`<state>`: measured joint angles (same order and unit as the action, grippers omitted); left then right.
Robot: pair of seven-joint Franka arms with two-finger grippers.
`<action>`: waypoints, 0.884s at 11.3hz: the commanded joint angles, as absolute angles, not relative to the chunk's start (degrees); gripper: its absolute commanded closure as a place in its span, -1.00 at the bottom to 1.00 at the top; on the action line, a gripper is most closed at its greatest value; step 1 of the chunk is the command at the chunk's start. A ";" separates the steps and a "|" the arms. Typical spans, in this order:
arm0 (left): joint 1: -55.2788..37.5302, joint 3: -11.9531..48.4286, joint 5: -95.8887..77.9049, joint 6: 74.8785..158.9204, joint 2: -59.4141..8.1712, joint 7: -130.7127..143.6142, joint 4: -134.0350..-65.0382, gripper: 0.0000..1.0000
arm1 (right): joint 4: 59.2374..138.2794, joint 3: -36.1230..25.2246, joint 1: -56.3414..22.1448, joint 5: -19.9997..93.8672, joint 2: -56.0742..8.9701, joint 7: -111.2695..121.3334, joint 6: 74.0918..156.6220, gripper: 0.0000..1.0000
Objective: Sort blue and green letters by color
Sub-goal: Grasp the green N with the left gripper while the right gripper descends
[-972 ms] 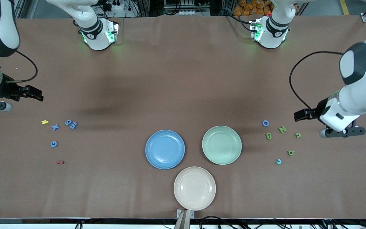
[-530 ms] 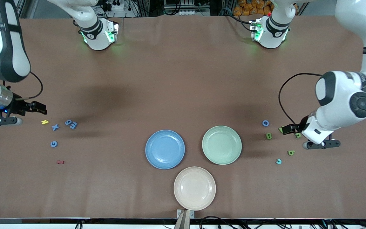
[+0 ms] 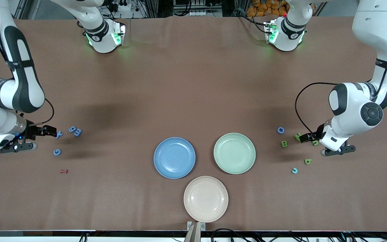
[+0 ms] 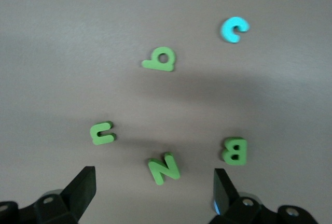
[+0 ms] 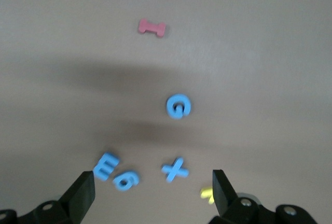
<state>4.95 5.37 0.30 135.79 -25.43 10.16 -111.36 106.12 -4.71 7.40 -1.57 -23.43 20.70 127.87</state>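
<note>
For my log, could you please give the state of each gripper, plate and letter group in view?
Left gripper: jaws open, over green N.
Right gripper: jaws open, over blue X.
Blue plate: empty.
Green plate: empty.
Beige plate: empty.
Letters: all on table.

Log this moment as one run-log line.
left gripper: open, over green N | right gripper: open, over blue X | blue plate, green plate: no letters

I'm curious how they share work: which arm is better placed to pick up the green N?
The left arm. Its tool hangs open right over the green N, by the green plate. The right tool is open over the blue X.
</note>
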 commanded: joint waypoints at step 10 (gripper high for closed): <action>3.69 5.36 1.23 144.23 -30.85 23.82 -116.01 -1.00 | 92.46 -3.96 9.93 3.51 -37.70 28.82 127.00 -1.00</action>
